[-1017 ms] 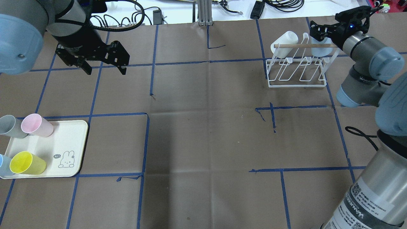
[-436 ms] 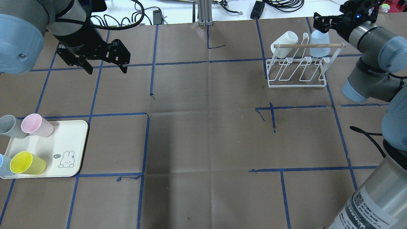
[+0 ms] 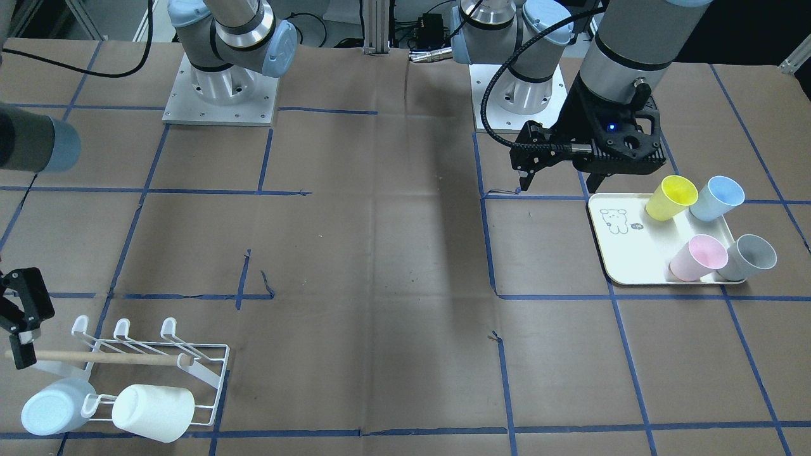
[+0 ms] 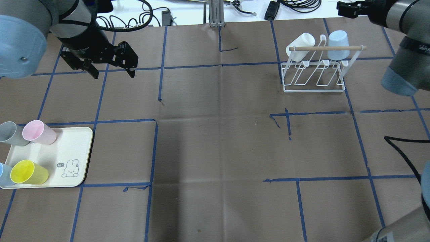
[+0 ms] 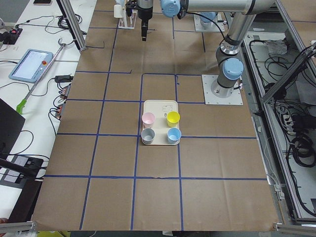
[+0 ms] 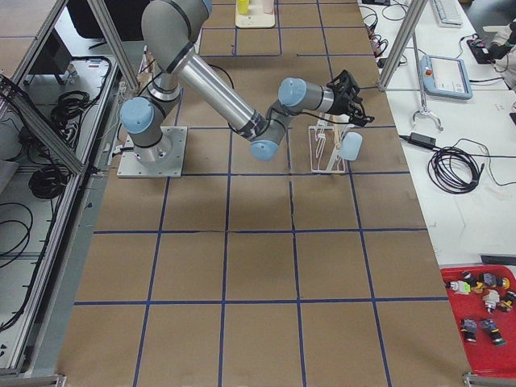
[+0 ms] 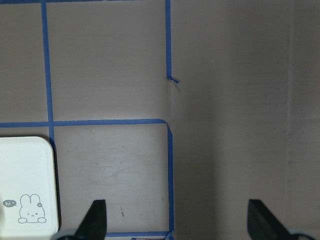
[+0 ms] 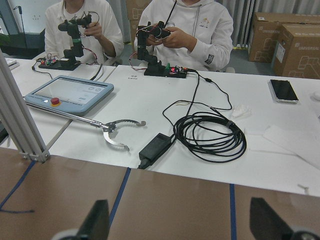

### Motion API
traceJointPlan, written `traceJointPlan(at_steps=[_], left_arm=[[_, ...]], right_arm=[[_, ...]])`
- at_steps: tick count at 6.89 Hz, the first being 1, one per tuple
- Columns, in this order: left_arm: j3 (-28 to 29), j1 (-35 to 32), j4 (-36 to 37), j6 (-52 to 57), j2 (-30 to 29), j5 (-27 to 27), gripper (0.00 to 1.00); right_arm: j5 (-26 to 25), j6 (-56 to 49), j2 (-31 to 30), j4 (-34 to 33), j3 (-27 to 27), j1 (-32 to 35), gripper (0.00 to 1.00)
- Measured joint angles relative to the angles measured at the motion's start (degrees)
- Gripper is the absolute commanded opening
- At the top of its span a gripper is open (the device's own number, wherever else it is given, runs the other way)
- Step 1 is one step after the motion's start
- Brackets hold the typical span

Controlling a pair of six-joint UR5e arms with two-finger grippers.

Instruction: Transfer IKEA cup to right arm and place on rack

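right hand (image 4: pixel 347 9) withdrawn from rack (image 4: pixel 314 90), light-blue cup (image 4: pixel 337 40) left hanging there

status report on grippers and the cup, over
Left gripper open, empty. Right gripper open, empty, clear of the cup. Light-blue cup upside down on rack, beside white cup. Nothing in the way.

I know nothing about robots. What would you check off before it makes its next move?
1. Left gripper jaws open, empty: ok.
2. Right gripper jaws open, clear of the rack: ok.
3. Light-blue cup seated over a rack prong: ok.
4. Spare prongs on the rack: ok.
5. Four cups standing on the tray, nothing over them: ok.
6. Which cup goes next: cannot tell.
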Motion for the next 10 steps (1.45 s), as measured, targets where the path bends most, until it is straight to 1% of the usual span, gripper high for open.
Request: traceJointPlan(at_steps=[2,3,4,5,6,8,9,10], left_arm=[[0.00,0.03,0.06,0.04,0.07,0.18,1.00],[0.00,0.07,0.06,0.03,0.08,0.20,1.00],[0.05,0.10,0.05,0.02,0.05,0.16,1.00],[0.12,0.11,0.05,0.04,0.05,0.13,1.00],[0.13,0.11,0.04,0.05,0.10,0.14,1.00],[0.26,0.05,0.08,0.06,0.08,0.15,1.00],[0.26,0.05,0.09,0.06,0.07,0.16,1.00],[0.24,0.04,0.09,0.06,0.06,0.16,1.00]], right_arm=[[-0.10,0.07,-6.02,14.63,-0.17,1.53,1.00],[-0.75,0.07,-8.50,23.86,-0.31,2.48,1.00],[-2.07,0.04,-11.12,34.46,-0.35,3.79,1.00],[-4.23,0.02,-13.79,45.20,-0.38,5.84,1.00],[-7.65,0.03,-16.17,53.48,-0.40,8.04,1.00],[-17.09,0.09,-20.07,71.64,-0.40,13.08,1.00],[-20.89,0.42,-21.93,79.16,-0.40,15.48,1.00],[-22.77,2.86,-24.57,82.79,-0.38,16.92,1.00]])
